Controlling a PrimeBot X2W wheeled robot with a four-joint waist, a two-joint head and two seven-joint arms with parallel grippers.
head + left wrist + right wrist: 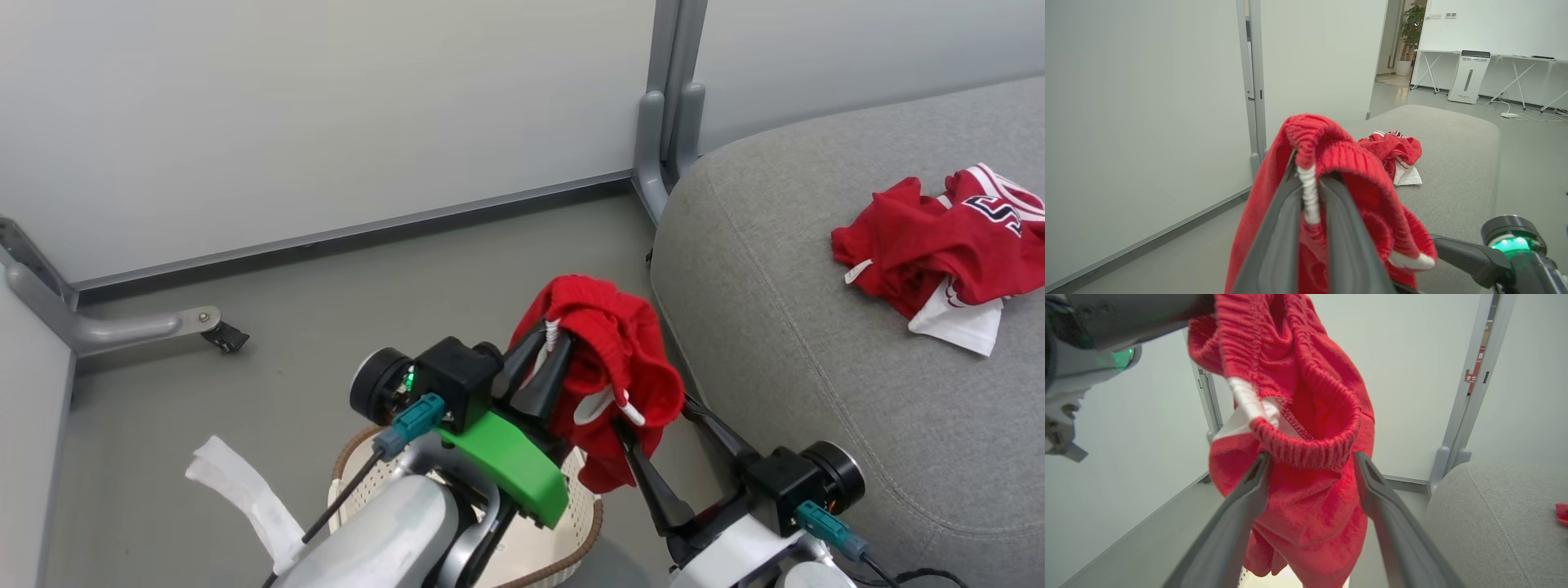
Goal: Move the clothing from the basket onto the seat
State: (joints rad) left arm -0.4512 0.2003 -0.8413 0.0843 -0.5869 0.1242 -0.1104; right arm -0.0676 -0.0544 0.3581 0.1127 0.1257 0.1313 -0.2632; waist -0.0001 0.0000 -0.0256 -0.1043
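Left fingers are pinching a red garment above the basket; right fingers, spread, are perhaps touching it; another garment is lying on the seat.

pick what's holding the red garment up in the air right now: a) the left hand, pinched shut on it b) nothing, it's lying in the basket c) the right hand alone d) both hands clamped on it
A: the left hand is shut on the ribbed edge of the red garment, while the right hand has its fingers spread wide on either side of the cloth.
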